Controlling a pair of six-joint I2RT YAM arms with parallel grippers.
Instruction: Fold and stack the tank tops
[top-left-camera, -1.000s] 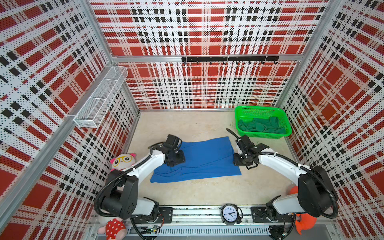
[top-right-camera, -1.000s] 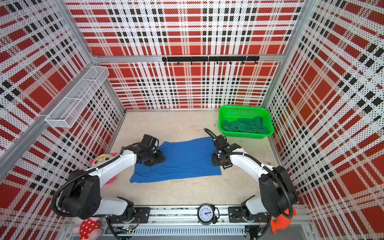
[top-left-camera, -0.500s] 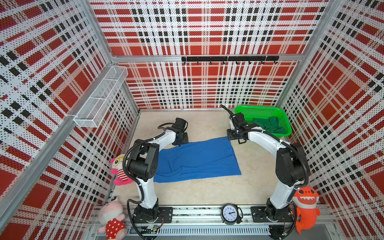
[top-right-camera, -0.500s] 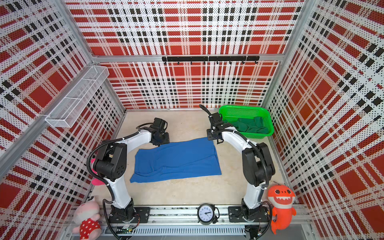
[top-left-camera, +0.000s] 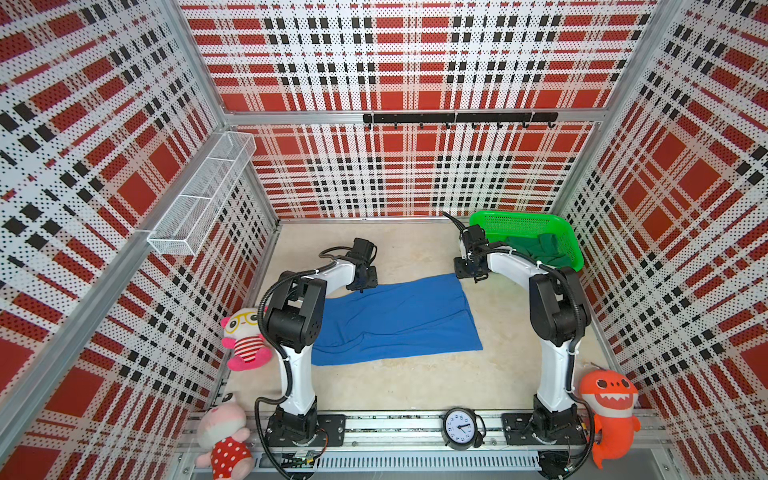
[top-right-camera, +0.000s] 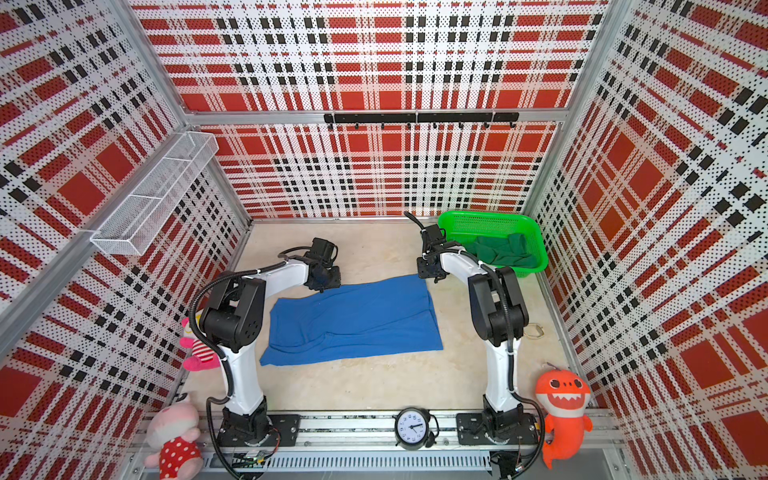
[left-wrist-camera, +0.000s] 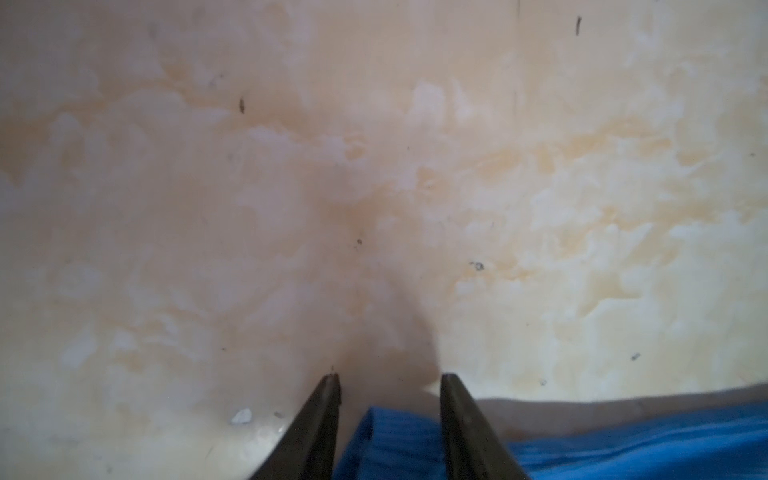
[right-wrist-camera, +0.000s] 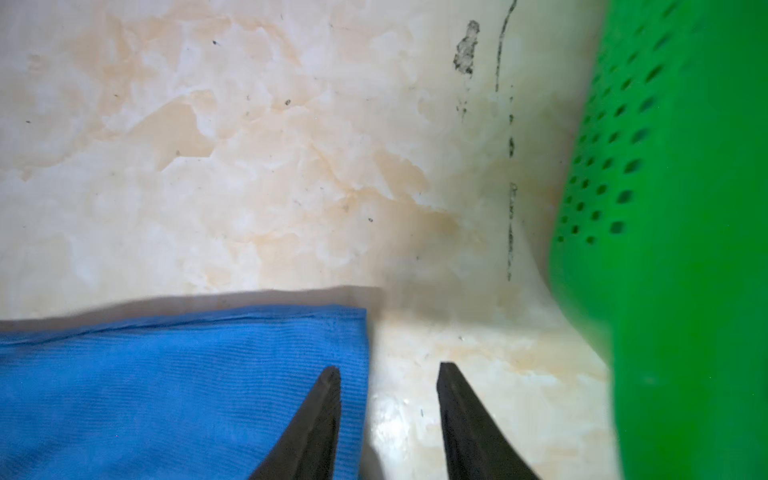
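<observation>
Both partly open and holding nothing, your left jaws and right jaws straddle corners of the blue tank top (top-left-camera: 395, 320), flat beside the basket (top-left-camera: 523, 226) holding the dark green tank top (top-left-camera: 528, 249); pinch both together.

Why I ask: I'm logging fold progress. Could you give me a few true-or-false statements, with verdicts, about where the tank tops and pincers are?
1. The blue tank top lies spread on the table. True.
2. The dark green tank top is stacked on the blue one. False: it lies crumpled in the green basket.
3. The right pincer is shut on the basket's wall. False: its jaws stand apart at the blue tank top's corner, beside the basket.
4. The left pincer is at the blue tank top's far edge, jaws apart. True.
</observation>
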